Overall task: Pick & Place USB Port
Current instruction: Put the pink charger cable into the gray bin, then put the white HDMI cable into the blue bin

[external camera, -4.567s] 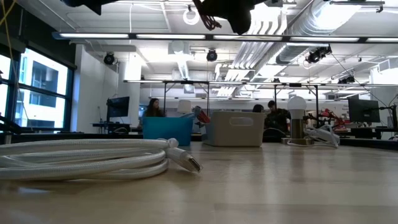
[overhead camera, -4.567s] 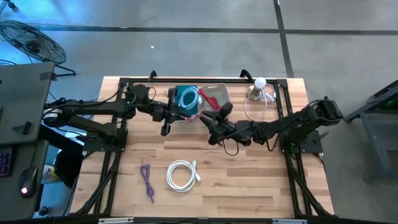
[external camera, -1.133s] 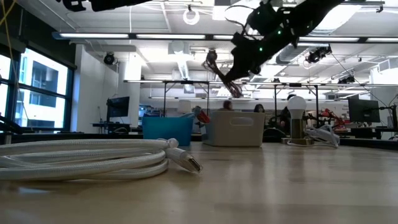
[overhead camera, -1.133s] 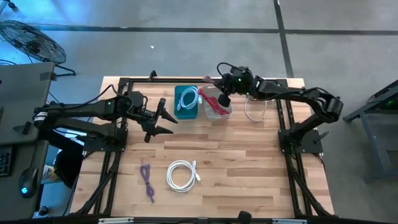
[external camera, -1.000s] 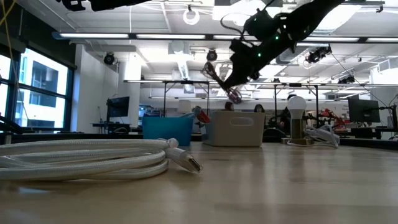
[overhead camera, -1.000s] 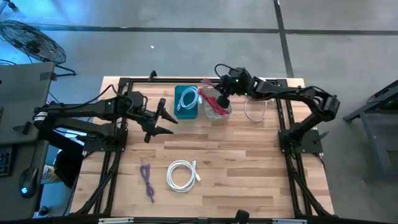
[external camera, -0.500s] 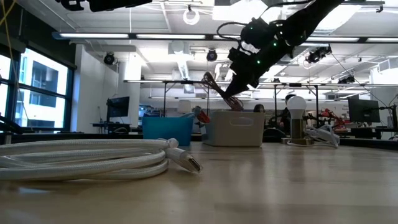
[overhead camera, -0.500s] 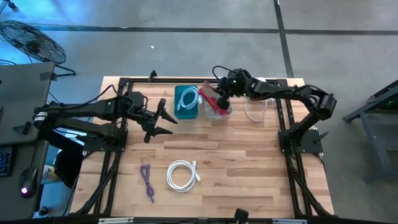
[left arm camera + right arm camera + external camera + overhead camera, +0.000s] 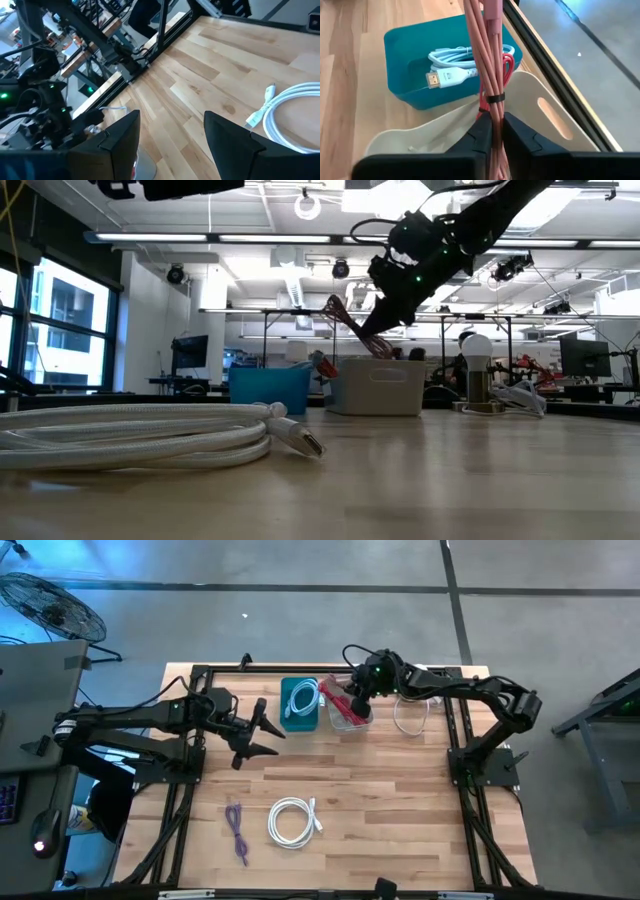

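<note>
My right gripper (image 9: 355, 703) hangs over the white bin (image 9: 352, 721) at the table's far side, shut on a pink bundled cable (image 9: 487, 55) bound by a black tie (image 9: 492, 98). In the low view the cable (image 9: 343, 315) sticks out slanting from the gripper, above the bin (image 9: 378, 386). A red cable (image 9: 508, 64) lies in the bin. Beside it a teal bin (image 9: 299, 706) holds a pale coiled cable (image 9: 451, 70). My left gripper (image 9: 262, 736) stands open and empty above the table, left of the teal bin. My right gripper pinches the pink cable bundle between its two fingers (image 9: 481, 135), just beside the black tie (image 9: 493, 111). The fingers come slanting down from above. The bundle is tilted, one end up in the air (image 9: 333, 304), the other reaching down to about the bin's rim.
A coiled white cable (image 9: 292, 822) and a purple cable (image 9: 236, 829) lie on the near part of the table. A lamp with a bulb (image 9: 417, 680) and a loose white wire loop (image 9: 410, 713) stand at the far right. A dark frame runs along the table edges.
My right gripper has come down toward the white bin and toward the table's far side with the pink cable, whose lower end has sunk to about the bin's rim.
</note>
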Tool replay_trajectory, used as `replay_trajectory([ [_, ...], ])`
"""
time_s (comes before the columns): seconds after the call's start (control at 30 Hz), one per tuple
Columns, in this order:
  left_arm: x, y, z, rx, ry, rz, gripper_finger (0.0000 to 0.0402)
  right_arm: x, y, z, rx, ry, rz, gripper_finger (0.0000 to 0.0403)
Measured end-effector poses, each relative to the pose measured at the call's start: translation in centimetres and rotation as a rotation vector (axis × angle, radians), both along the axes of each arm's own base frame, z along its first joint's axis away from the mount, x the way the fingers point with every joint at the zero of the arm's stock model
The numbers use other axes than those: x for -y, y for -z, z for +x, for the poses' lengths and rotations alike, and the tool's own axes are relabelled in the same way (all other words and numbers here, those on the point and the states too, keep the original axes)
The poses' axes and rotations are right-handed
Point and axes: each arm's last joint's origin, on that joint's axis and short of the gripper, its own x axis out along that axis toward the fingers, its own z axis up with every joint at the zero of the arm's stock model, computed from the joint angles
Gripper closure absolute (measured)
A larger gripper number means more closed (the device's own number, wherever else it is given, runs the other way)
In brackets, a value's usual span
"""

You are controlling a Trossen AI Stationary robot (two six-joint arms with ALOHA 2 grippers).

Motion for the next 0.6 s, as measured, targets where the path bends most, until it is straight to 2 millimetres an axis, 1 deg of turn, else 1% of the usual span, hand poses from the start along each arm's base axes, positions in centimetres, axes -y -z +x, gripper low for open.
replay_trajectory([
  [0.27,-0.2,0.0,0.0,0.0,-0.053,0.017,0.0186,-0.5,0.1,0.2,-0.01,0.033,0.011,0.0271],
  [0.37,-0.3,0.1,0.0,-0.03,-0.127,-0.075,0.0186,-0.9,0.1,0.5,-0.024,0.031,-0.016,0.024],
  [0.47,-0.4,0.5,0.3,-0.06,-0.182,-0.098,0.0186,-1.5,0.1,0.8,-0.028,0.002,-0.028,0.0218],
  [0.6,-0.6,1.6,0.6,-0.15,-0.227,-0.087,0.0186,-2.6,0.1,1.4,-0.038,-0.055,-0.057,0.0207],
])
